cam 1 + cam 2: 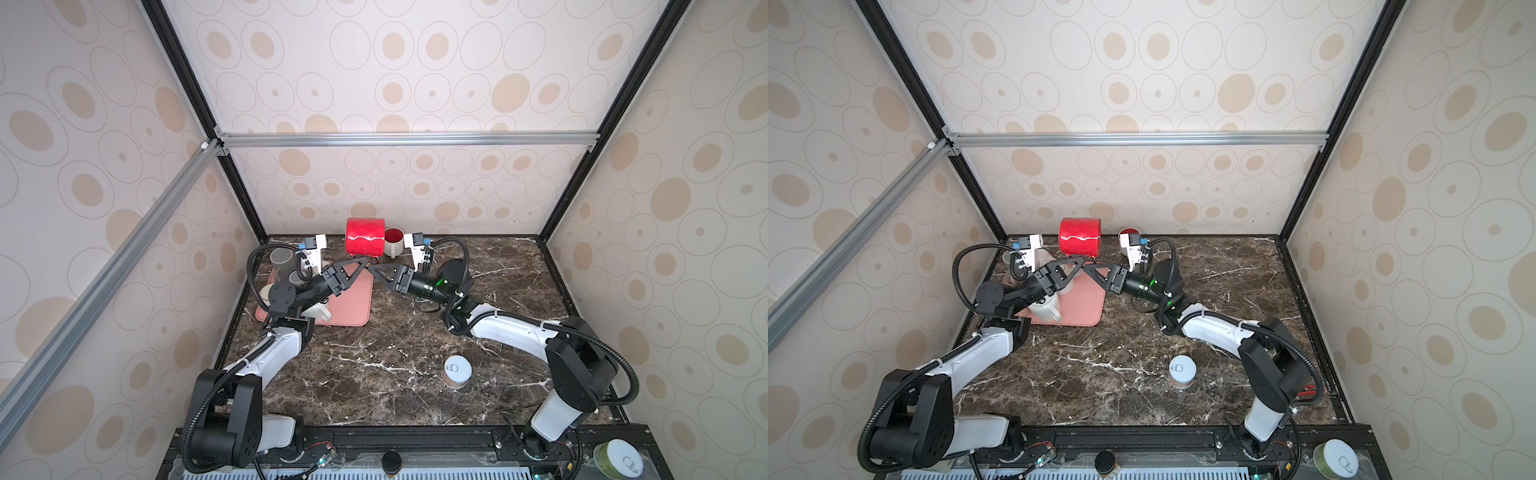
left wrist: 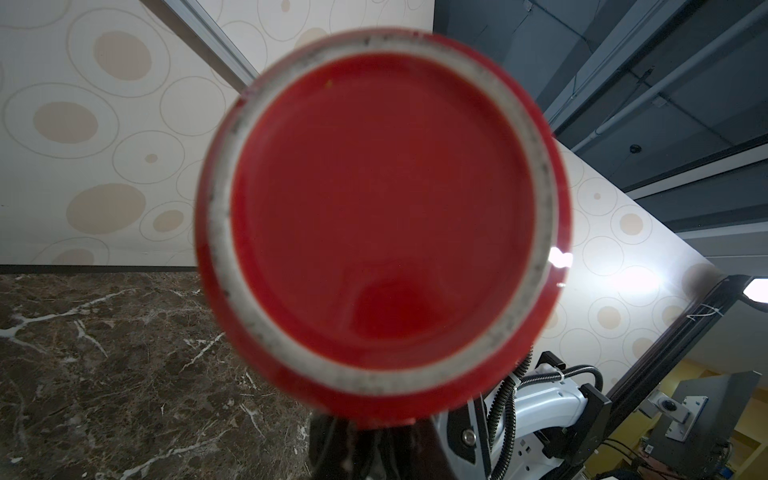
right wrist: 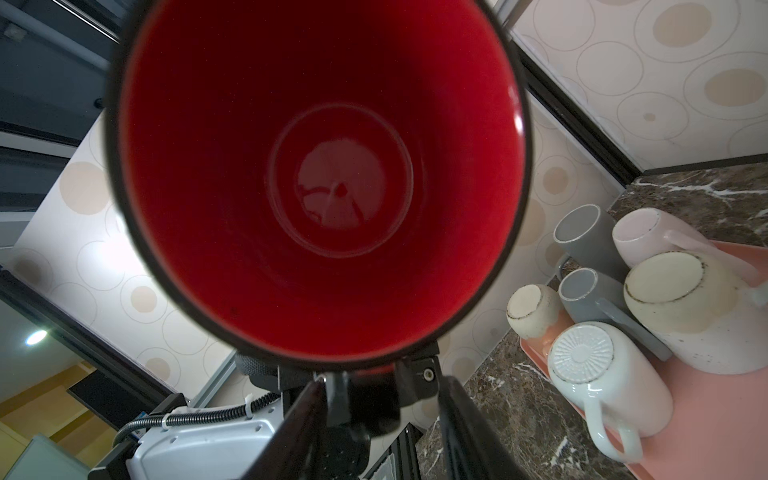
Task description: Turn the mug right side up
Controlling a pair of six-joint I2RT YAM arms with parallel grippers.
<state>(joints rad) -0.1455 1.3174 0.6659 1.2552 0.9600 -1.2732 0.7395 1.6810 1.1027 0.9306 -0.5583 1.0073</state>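
The glossy red ceramic mug (image 1: 365, 236) hangs in the air above the far edge of the dark marble worktop (image 1: 374, 395), clear of the salmon-pink plastic tray (image 1: 357, 299). It lies on its side. The left wrist view looks straight at its base with the unglazed pale ring (image 2: 382, 216), and the right wrist view looks straight into its mouth (image 3: 324, 187). The base therefore faces the left arm and the opening faces the right arm.

The left end effector (image 1: 362, 262) is pressed together under the mug, and I judge it to be clamped on the handle, which points downward. The right end effector (image 1: 370, 268) meets it tip to tip just below the mug. In the right wrist view its fingers (image 3: 457, 415) stand apart, and I cannot see them closed on anything.

This looks like the middle of the flip: the mug is neither inverted nor upright.

The next move calls for tilting the mug until the mouth faces up. The base then needs lowering flat onto bare worktop, away from the upturned mugs on the tray and from the small cream mug with a red inside (image 1: 392, 241) just beside it. A handle-only grip may let the heavy body swing, so the tilt should be slow. The closing right end effector is well placed to take over the handle.
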